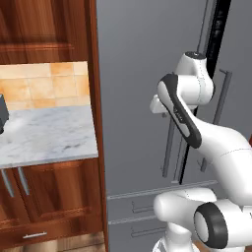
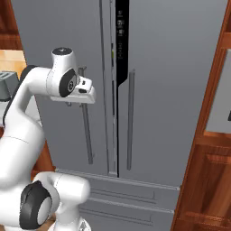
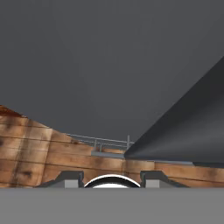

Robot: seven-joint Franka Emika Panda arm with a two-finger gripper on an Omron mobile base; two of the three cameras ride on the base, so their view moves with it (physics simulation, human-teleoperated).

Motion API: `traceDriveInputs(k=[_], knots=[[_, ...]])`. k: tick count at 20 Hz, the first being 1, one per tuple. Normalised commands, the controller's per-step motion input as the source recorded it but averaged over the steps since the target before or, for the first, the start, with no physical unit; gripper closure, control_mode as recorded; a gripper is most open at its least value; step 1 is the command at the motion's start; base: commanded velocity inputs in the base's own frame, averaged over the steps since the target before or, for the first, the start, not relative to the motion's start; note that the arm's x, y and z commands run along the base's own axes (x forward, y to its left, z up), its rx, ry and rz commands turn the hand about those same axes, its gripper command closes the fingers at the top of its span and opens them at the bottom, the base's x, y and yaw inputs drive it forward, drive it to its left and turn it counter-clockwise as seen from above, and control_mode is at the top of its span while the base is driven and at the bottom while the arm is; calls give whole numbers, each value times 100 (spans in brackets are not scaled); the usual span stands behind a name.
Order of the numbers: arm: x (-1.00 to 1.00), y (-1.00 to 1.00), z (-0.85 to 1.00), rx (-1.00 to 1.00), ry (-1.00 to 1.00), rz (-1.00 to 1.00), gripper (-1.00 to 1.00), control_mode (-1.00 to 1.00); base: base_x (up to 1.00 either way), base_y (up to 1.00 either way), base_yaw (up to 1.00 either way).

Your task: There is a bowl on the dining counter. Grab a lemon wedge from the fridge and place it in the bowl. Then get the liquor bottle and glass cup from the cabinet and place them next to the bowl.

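Observation:
The grey fridge (image 2: 171,90) stands shut right in front of me, its two doors meeting under a black panel. My gripper (image 2: 80,103) hovers at the upper part of the left door's handle (image 2: 86,135), close to the door face. In the left base view the gripper (image 1: 158,109) sits beside that same handle (image 1: 169,147). In the hand view the fingertips (image 3: 70,177) stand apart with nothing between them, so my gripper (image 3: 111,177) is open, and a dark bar, apparently the handle (image 3: 188,131), crosses to the right. The bowl, lemon wedge, liquor bottle and glass cup are out of view.
A marble counter (image 1: 44,133) over wooden cabinets lies left of the fridge, with a dark appliance (image 1: 2,115) at its edge. A tall wooden cabinet (image 2: 212,158) flanks the right side. The right door handle (image 2: 131,122) and freezer drawers (image 2: 131,194) sit below and beside my hand.

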Motion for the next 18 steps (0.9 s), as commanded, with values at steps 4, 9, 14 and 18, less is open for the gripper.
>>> traceDriveInputs(k=[4, 9, 14, 18], knots=[[0, 0, 0, 0, 0, 0, -100, 100, -27, -4, 0], [0, 0, 0, 0, 0, 0, -100, 100, -87, -46, -4], [0, 0, 0, 0, 0, 0, -100, 100, -28, -67, -5], [0, 0, 0, 0, 0, 0, -100, 100, 3, -36, -4]])
